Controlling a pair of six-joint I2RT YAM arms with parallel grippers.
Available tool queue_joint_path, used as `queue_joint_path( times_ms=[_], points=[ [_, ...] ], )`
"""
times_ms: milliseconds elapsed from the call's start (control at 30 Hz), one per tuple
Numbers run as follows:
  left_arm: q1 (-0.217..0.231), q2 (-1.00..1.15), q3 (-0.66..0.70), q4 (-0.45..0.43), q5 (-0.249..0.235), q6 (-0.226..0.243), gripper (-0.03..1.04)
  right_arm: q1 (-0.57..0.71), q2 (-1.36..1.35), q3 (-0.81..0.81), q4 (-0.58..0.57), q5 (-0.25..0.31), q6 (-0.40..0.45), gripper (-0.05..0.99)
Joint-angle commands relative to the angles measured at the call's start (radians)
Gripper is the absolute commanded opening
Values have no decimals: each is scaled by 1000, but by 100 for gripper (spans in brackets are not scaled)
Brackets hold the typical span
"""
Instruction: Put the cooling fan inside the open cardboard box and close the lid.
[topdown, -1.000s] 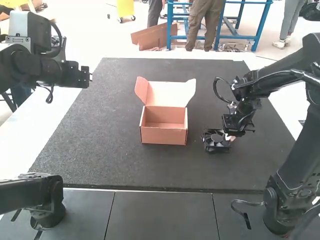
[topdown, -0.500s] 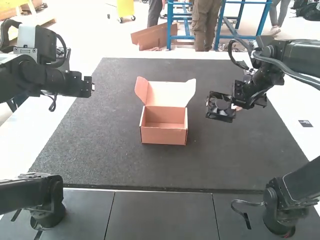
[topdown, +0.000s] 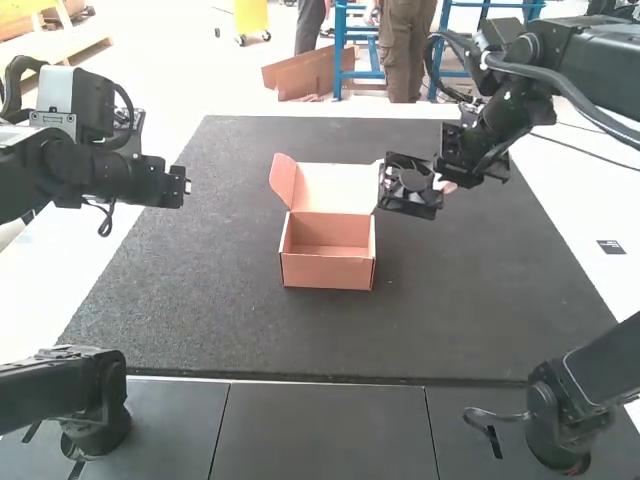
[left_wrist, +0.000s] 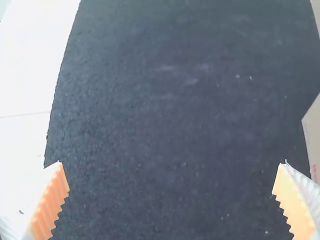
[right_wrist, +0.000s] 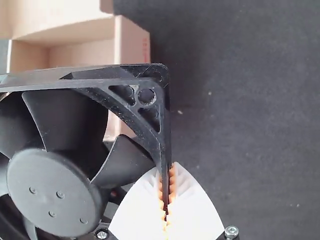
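High view: right gripper (topdown: 446, 184) is clamped on one edge of the cooling fan (topdown: 408, 187), holding it in the air just off the right wall of the open cardboard box (topdown: 328, 250). The opening lies to the left of and below the fan, so the next move is across and down. The fan frame hangs tilted, and the lid flap (topdown: 335, 184) stands up at the back. In the right wrist view the pads (right_wrist: 172, 182) pinch the frame rim near a corner. Left gripper (topdown: 178, 185) is spread wide over bare mat (left_wrist: 170, 100), well apart from the box, so the right arm is nearer. A second ago the fan sat on the mat right of the box; since then it has been lifted and carried left toward the box
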Motion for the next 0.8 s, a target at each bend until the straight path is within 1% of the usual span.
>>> queue_joint_path(
  times_ms=[0, 500, 667, 767],
  points=[
    [-1, -19, -6, 12, 10, 16, 97, 51, 34, 66, -3, -15, 49, -1],
    [-1, -25, -8, 19, 16, 24, 97, 266, 321, 290, -5, -25, 83, -1],
    [-1, -25, -8, 25, 17, 22, 97, 299, 405, 327, -3, -25, 87, -1],
    [-1, -25, -8, 32, 17, 22, 97, 298, 451, 339, 4, -25, 86, -1]
  ],
)
